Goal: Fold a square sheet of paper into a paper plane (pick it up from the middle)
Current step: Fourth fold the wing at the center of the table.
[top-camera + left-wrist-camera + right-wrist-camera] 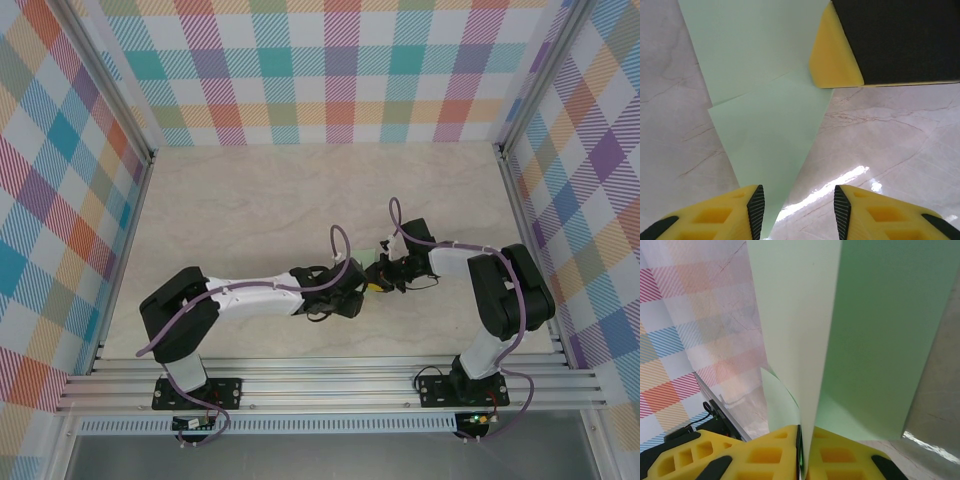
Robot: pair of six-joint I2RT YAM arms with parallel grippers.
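The pale mint-green sheet of paper (765,125) is folded into a long shape that narrows to a point. Its tip runs down between the fingers of my left gripper (799,212), close beside the left pad (756,207). That gripper is open, with a wide gap to the other pad. My right gripper (802,452) is shut on the paper's (875,340) lower edge, and the layers rise straight up from its jaws. One of its yellow fingers (832,60) shows pressed on the paper. From above, both grippers (362,285) (383,272) meet at the paper (371,268), near the table's middle front.
The pale marble table (250,210) is walled by plaid panels (340,70) at the back and both sides. Aluminium rails (330,385) carrying the arm bases run along the near edge. The paper's narrow end lies under the left gripper.
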